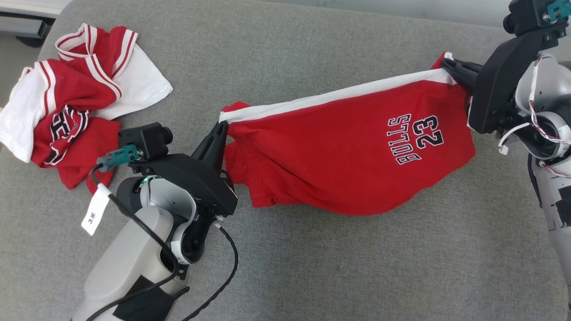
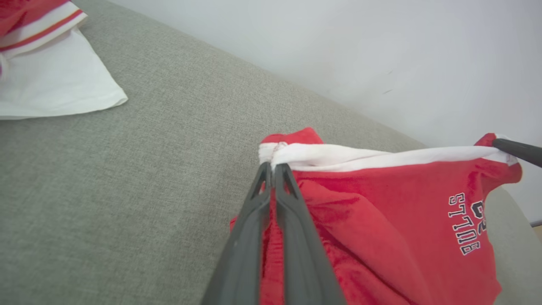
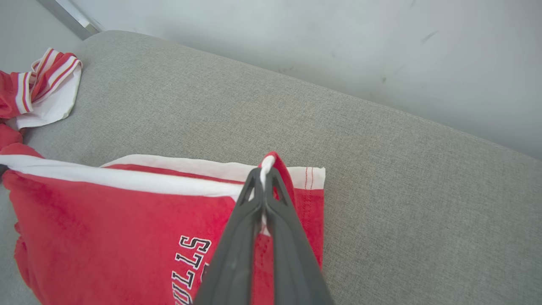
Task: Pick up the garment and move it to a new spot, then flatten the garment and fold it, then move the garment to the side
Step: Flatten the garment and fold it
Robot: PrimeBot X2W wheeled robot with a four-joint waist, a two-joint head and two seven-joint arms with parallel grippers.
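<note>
The garment (image 1: pixel 348 151), red with a white band and "BULLS 23" printed on it, hangs stretched across the middle of the grey upholstered surface (image 1: pixel 312 267). Its white-banded top edge is pulled into a nearly straight line between the two arms. The left gripper (image 1: pixel 221 127) has its jaws clenched on the left end of that band, and the right gripper (image 1: pixel 446 66) has its jaws pinched on the right end, nearer the far right corner. Below the band the red cloth sags in loose folds. In the right wrist view a hemmed corner (image 3: pixel 311 178) appears to hang beside the jaws. A crumpled red-and-white heap (image 1: pixel 67 98) sits at the far left corner, well apart from the garment. Bare grey fabric runs along the near edge between the arms, and a narrower strip runs along the far edge below the pale wall (image 2: pixel 338 51).
</note>
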